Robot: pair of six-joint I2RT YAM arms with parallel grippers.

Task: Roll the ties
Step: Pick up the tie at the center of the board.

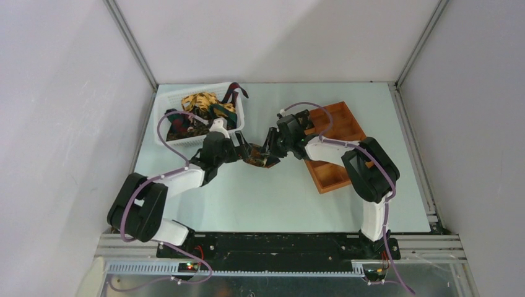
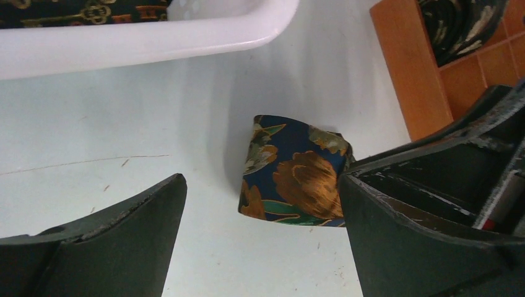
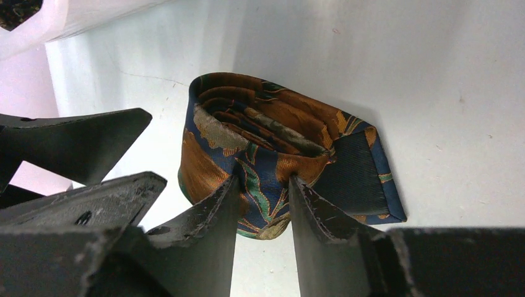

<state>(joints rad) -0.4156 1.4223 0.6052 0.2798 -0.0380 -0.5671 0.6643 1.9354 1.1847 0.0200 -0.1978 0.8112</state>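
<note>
A rolled tie point(image 3: 260, 142), navy with orange and green flowers, lies as a coil on the table; it also shows in the left wrist view point(image 2: 294, 173) and the top view point(image 1: 257, 158). My right gripper point(image 3: 265, 195) is closing on the coil's near edge, its pointed end lying flat to the right. My left gripper point(image 2: 260, 204) is open, the coil just ahead of its jaws and against the right finger point(image 2: 396, 229). Several unrolled ties point(image 1: 201, 111) lie heaped in the white basket point(image 1: 186, 141). A dark rolled tie point(image 2: 461, 25) sits in the tray.
The orange-brown compartment tray point(image 1: 334, 170) lies right of the grippers, partly under my right arm; its edge shows in the left wrist view point(image 2: 412, 74). The basket's rim point(image 2: 142, 40) is just beyond the left gripper.
</note>
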